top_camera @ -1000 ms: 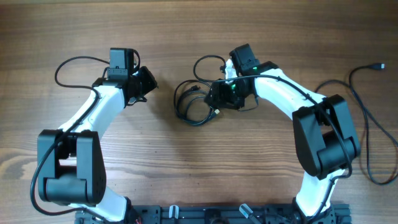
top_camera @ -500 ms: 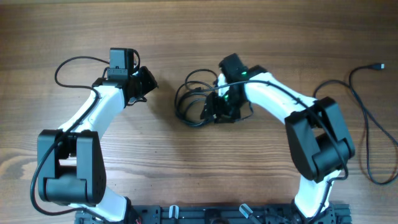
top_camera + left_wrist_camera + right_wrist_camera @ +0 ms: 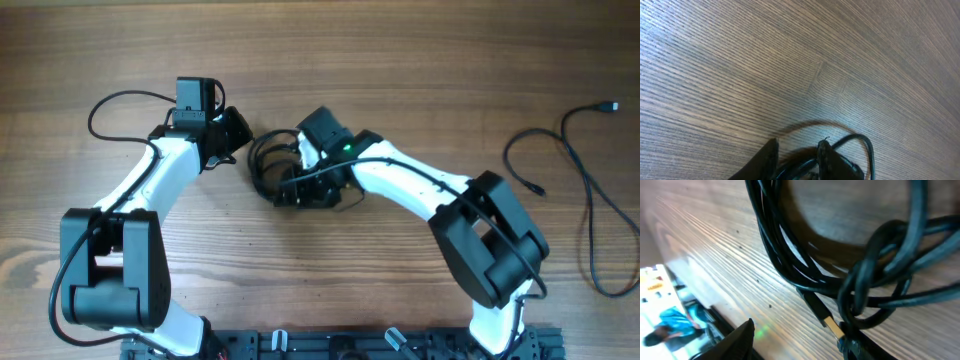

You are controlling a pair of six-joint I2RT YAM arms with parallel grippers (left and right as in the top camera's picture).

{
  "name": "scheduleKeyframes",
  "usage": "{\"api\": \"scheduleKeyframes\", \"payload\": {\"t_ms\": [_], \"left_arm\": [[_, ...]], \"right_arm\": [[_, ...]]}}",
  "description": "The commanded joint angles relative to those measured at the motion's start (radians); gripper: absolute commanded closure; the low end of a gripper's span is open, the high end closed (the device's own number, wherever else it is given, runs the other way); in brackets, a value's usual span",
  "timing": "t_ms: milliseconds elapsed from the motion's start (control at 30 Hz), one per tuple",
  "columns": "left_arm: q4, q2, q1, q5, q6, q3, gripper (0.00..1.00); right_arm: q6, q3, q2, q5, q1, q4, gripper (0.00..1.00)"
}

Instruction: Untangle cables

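The open right pincer [image 3: 298, 188] pushes tangled cables [image 3: 262, 160] mid-table [image 3: 420, 60]; the left pincer [image 3: 238, 132] sits released just beside them.

A brown wood-grain table [image 3: 420, 40] filled the overhead view. Along the table's near edge ran a black rail [image 3: 300, 345].

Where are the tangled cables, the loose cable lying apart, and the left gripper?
tangled cables [image 3: 862, 270]: right wrist view, on the knot.
loose cable [image 3: 613, 104]: overhead view, on its plug end at far right.
left gripper [image 3: 796, 159]: left wrist view, midway between its fingertips.
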Motion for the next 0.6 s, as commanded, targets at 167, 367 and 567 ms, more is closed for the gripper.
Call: {"api": "scheduleKeyframes", "payload": {"t_ms": [167, 367, 567], "left_arm": [[0.003, -0.015, -0.005, 0.009, -0.003, 0.008, 0.71], [0.003, -0.015, -0.005, 0.010, -0.003, 0.008, 0.71], [0.003, -0.015, -0.005, 0.010, -0.003, 0.008, 0.71]], "right_arm": [[0.011, 0.014, -0.006, -0.056, -0.130, -0.005, 0.44], [0.031, 0.013, -0.006, 0.140, -0.089, 0.026, 0.44], [0.029, 0.013, -0.006, 0.371, 0.004, 0.077, 0.51]]}}
